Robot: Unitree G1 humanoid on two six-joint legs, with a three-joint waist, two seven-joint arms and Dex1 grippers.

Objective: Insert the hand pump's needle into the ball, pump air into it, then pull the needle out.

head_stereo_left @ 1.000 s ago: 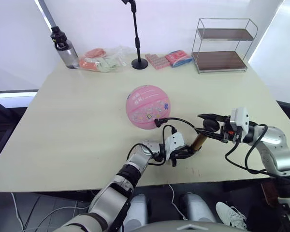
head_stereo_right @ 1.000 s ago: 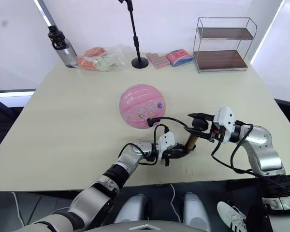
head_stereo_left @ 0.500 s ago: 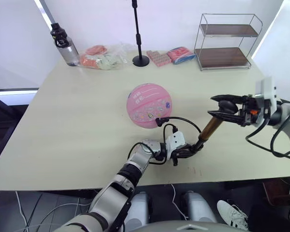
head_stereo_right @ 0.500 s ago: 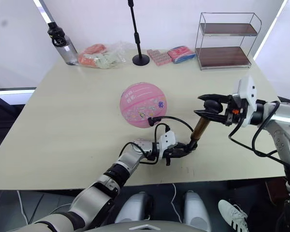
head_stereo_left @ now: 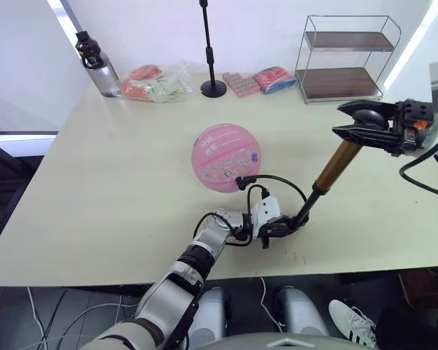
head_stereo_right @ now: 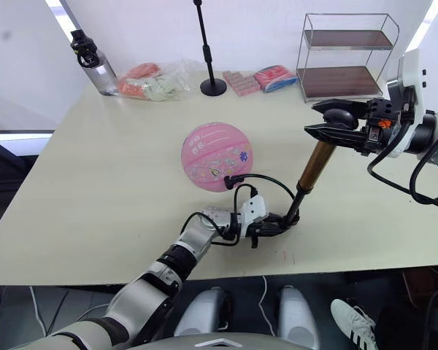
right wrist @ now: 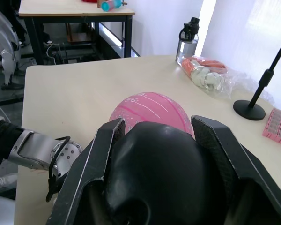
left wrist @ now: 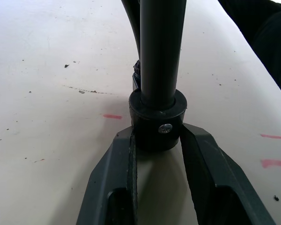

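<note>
The pink ball (head_stereo_left: 225,157) rests mid-table. The hand pump (head_stereo_left: 336,166) stands tilted, its bronze barrel raised off a thin black rod (head_stereo_left: 307,207). My left gripper (head_stereo_left: 283,227) lies on the table, shut on the pump's black bottom cap (left wrist: 157,117). My right gripper (head_stereo_left: 342,120) is shut on the black rounded knob (right wrist: 154,173) at the pump's top. The black hose (head_stereo_left: 276,179) loops from the pump's base to a small fitting (head_stereo_left: 239,183) against the ball's lower right side. The needle itself is hidden there.
Along the far edge stand a bottle (head_stereo_left: 95,62), a plastic bag of items (head_stereo_left: 157,80), a black stand (head_stereo_left: 212,87), pink packets (head_stereo_left: 241,82) and a wire shelf (head_stereo_left: 348,58). The table's near edge runs just behind my left gripper.
My right gripper has lifted the handle up and to the right, drawing the bronze barrel away from the base and exposing the black rod. The left gripper and ball have stayed put.
</note>
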